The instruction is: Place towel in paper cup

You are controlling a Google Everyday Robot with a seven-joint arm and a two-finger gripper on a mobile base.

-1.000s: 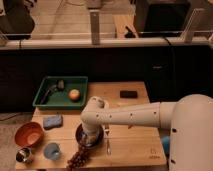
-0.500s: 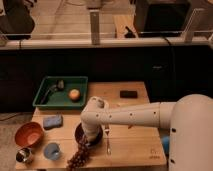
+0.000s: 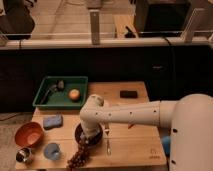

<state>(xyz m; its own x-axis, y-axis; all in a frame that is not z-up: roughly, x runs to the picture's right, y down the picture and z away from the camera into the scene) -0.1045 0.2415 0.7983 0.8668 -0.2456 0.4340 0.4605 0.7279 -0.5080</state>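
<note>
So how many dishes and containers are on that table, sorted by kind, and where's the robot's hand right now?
Trays: 1, the green tray
Bowls: 2, the orange bowl and the dark bowl
Cups: 2, the blue cup and the metal cup
Total: 5
The hand is down in the dark bowl, just above the grapes.

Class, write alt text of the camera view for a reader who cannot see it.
A white robot arm reaches over a wooden table, its gripper down in a dark bowl. Nearby: green tray, orange bowl, blue cup, blue sponge, grapes.
</note>
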